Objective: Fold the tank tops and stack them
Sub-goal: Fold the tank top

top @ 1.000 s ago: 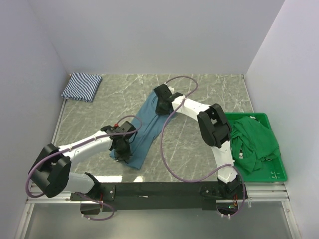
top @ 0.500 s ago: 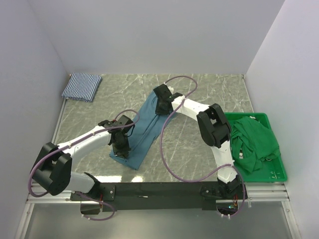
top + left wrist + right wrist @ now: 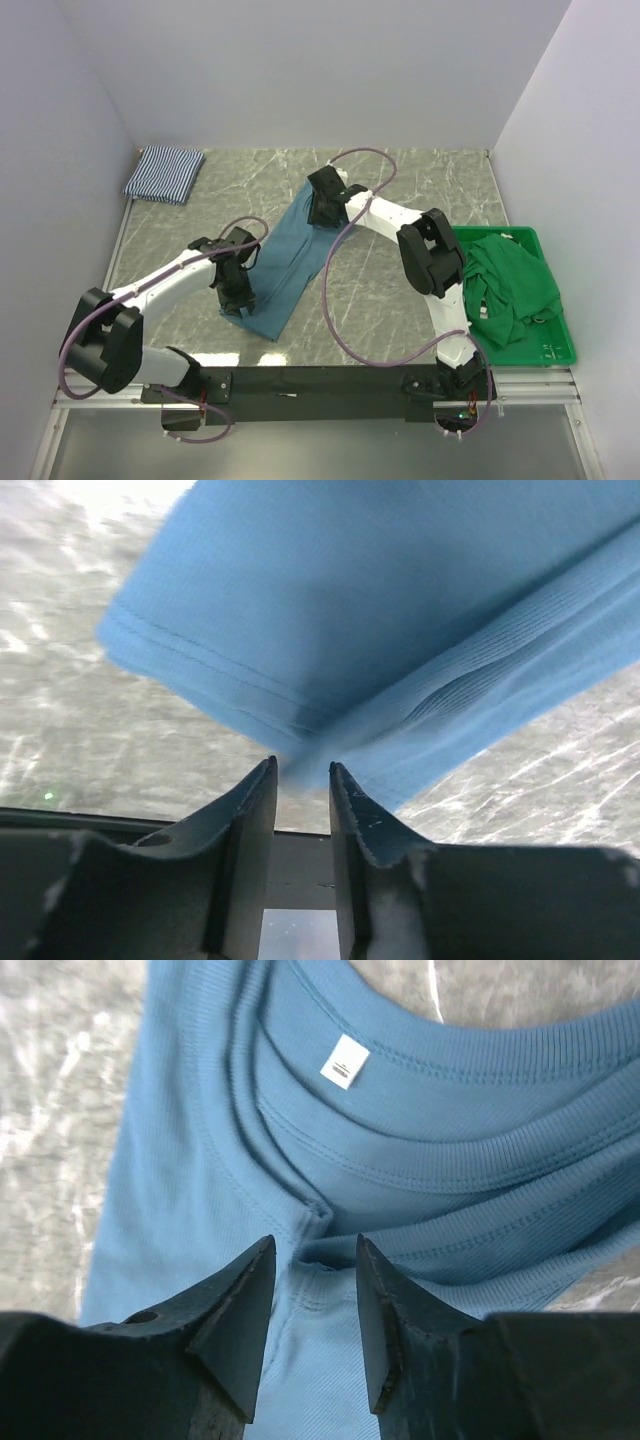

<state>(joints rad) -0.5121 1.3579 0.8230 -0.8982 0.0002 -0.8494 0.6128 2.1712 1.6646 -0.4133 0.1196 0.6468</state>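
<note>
The plain teal tank top [image 3: 287,258] lies folded into a long strip, slanting from the table's middle towards the near left. Its hem corner [image 3: 380,610] spreads just past my left gripper [image 3: 302,770], whose jaws stand slightly apart with the cloth's edge at their tips. In the top view that left gripper [image 3: 235,293] sits at the strip's near end. My right gripper [image 3: 318,208] is at the far end, open over the neckline [image 3: 420,1160], a white label [image 3: 344,1062] beyond its tips [image 3: 315,1245]. The striped tank top [image 3: 163,172] lies folded at the back left corner.
A green crate [image 3: 552,350] stands at the right edge of the table with crumpled green cloth [image 3: 510,280] in it. White walls close off the left, back and right. A purple cable [image 3: 335,300] loops above the marble tabletop [image 3: 420,190].
Both grippers have opened and let go of the teal top. The left gripper has shifted a little to the left along the strip's near end; the right arm has hardly moved.
</note>
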